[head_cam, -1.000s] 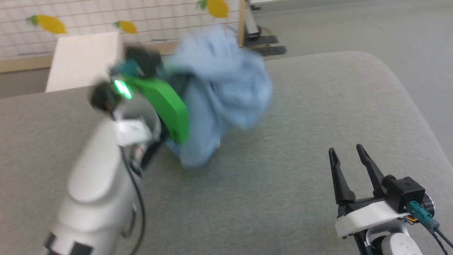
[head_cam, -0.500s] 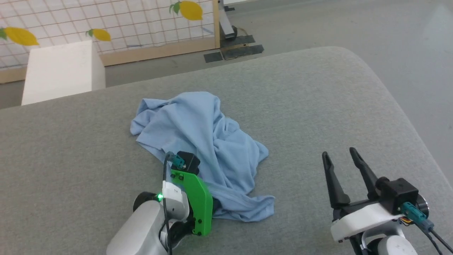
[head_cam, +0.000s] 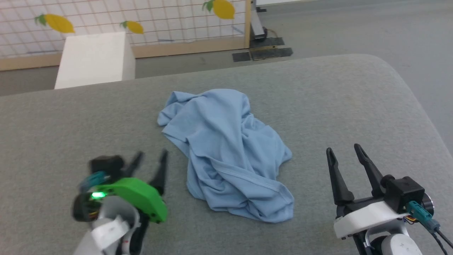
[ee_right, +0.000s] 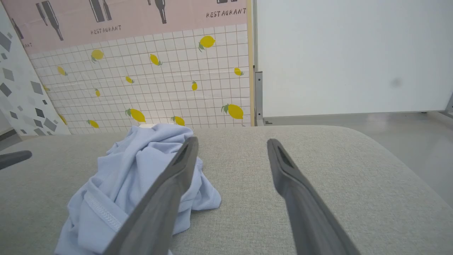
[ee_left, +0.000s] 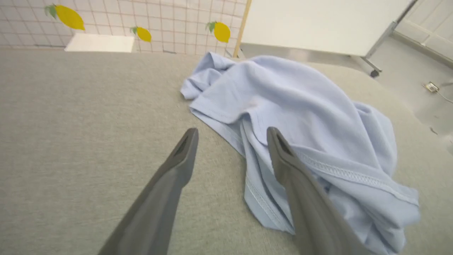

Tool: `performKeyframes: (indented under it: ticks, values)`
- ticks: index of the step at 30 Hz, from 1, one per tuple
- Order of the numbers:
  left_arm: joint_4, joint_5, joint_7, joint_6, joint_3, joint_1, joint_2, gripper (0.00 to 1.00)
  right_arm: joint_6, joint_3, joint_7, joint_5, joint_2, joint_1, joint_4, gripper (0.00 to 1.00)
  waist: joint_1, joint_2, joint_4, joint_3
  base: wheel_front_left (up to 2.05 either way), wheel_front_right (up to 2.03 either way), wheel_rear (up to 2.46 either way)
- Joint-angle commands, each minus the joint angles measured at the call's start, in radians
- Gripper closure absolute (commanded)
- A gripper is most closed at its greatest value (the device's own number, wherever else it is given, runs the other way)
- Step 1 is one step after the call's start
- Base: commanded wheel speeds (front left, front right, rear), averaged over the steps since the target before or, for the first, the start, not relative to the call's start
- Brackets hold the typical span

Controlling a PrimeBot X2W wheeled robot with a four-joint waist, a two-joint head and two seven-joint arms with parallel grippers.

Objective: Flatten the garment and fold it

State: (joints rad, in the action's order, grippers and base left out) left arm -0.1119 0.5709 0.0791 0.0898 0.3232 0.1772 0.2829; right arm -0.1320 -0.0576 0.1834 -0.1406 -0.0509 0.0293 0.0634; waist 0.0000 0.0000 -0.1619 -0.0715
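While the left gripper (head_cam: 151,156) is hovering with its two fingers spread wide and gripping nothing, the garment (head_cam: 226,152) is lying just to its right on the grey padded table (head_cam: 336,92), its nearest edge sitting close beside the inner finger. In the left wrist view that finger is overlapping a stitched hem (ee_left: 350,173), though I cannot tell whether it is touching the cloth. The right gripper (head_cam: 344,148) is also standing wide apart and empty, farther off across bare surface from the garment's right side, so the left arm is looking the nearer one. The garment is lying in a crumpled mound, its long axis running from far left toward near right, with deep folds bunching through the middle. Nothing is lying flat, so I judge that the flattening is only beginning.
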Motion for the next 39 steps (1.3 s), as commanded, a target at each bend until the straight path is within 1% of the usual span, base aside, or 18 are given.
performKeyframes:
  ticks: [1,5,6,8,12,16,17,19,23,26,27,28,29,30,32,35,39]
  values:
    - [0.020,-0.024,-0.063,0.016,-0.022,-0.022,0.006,0.00,0.001,0.000,-0.006,-0.002,0.001,0.002,-0.009,0.00,0.0000,0.0000,0.029,-0.011,0.00,0.00,0.00]
    - [0.039,-0.080,-0.242,0.047,-0.054,-0.047,0.000,0.00,0.001,-0.001,-0.042,-0.022,0.001,0.049,-0.024,0.00,0.0000,0.0000,0.071,-0.034,0.00,0.00,0.00]
    - [0.036,-0.092,-0.270,0.050,-0.055,-0.048,-0.003,0.00,0.001,-0.007,-0.058,-0.031,0.001,0.067,-0.025,0.00,0.0000,0.0000,0.080,-0.040,0.00,0.00,0.00]
    - [0.027,-0.108,-0.310,0.054,-0.064,-0.045,-0.017,0.00,0.001,-0.034,-0.116,-0.038,0.001,0.121,-0.025,0.00,0.0000,0.0000,0.099,-0.056,0.00,0.00,0.00]
    - [0.012,-0.141,-0.338,0.057,-0.095,-0.031,-0.054,0.00,0.001,-0.090,-0.322,-0.093,0.001,0.259,0.022,0.00,0.0000,0.0000,0.137,-0.092,0.00,0.00,0.00]
    - [0.040,-0.184,-0.340,0.037,-0.143,-0.011,-0.106,0.00,0.001,-0.105,-0.560,-0.152,0.001,0.408,0.111,0.00,0.0000,0.0000,0.178,-0.132,0.00,0.00,0.00]
    - [0.041,-0.197,-0.340,0.026,-0.152,-0.009,-0.118,0.00,0.001,-0.102,-0.621,-0.160,0.001,0.446,0.143,0.00,0.0000,0.0000,0.191,-0.143,0.00,0.00,0.00]
    - [0.044,-0.217,-0.341,0.004,-0.167,0.001,-0.139,0.00,0.001,-0.102,-0.711,-0.170,0.001,0.511,0.195,0.00,0.0000,0.0000,0.211,-0.165,0.00,0.00,0.00]
    - [0.033,-0.250,-0.341,-0.037,-0.188,0.020,-0.172,0.00,0.001,-0.095,-0.849,-0.178,0.001,0.601,0.300,0.00,0.0000,0.0000,0.250,-0.198,0.00,0.00,0.00]
    - [0.021,-0.263,-0.341,-0.060,-0.208,0.031,-0.192,0.00,0.001,-0.098,-0.911,-0.168,0.001,0.643,0.353,0.00,0.0000,0.0000,0.269,-0.211,0.00,0.00,0.00]
    - [0.015,-0.268,-0.341,-0.068,-0.214,0.033,-0.197,0.00,0.001,-0.097,-0.928,-0.168,0.001,0.652,0.371,0.03,0.0000,0.0000,0.274,-0.212,0.00,0.00,0.00]
    - [0.009,-0.270,-0.341,-0.074,-0.218,0.034,-0.202,0.00,0.001,-0.101,-0.941,-0.171,0.001,0.659,0.383,0.37,0.0000,0.0000,0.277,-0.211,0.00,0.00,0.00]
    - [0.002,-0.272,-0.341,-0.082,-0.223,0.033,-0.207,0.00,0.001,-0.107,-0.946,-0.173,0.001,0.665,0.391,0.63,0.0000,0.0000,0.281,-0.208,0.00,0.00,0.00]
    - [-0.004,-0.275,-0.341,-0.087,-0.227,0.032,-0.210,0.00,0.001,-0.113,-0.945,-0.179,0.001,0.668,0.394,1.00,0.0000,0.0000,0.283,-0.205,0.00,0.00,0.00]
    - [-0.019,-0.281,-0.341,-0.098,-0.236,0.026,-0.216,0.00,0.001,-0.139,-0.929,-0.196,0.001,0.667,0.389,1.00,0.0000,0.0000,0.284,-0.190,0.00,0.00,0.00]
    - [-0.041,-0.287,-0.341,-0.114,-0.246,0.008,-0.222,0.00,0.001,-0.198,-0.891,-0.272,0.001,0.638,0.352,1.00,0.0000,0.0000,0.281,-0.156,0.00,0.00,0.00]
    - [-0.058,-0.300,-0.341,-0.124,-0.264,-0.018,-0.225,0.00,0.001,-0.333,-0.838,-0.315,0.001,0.561,0.231,1.00,0.0000,0.0000,0.271,-0.101,0.00,0.00,0.00]
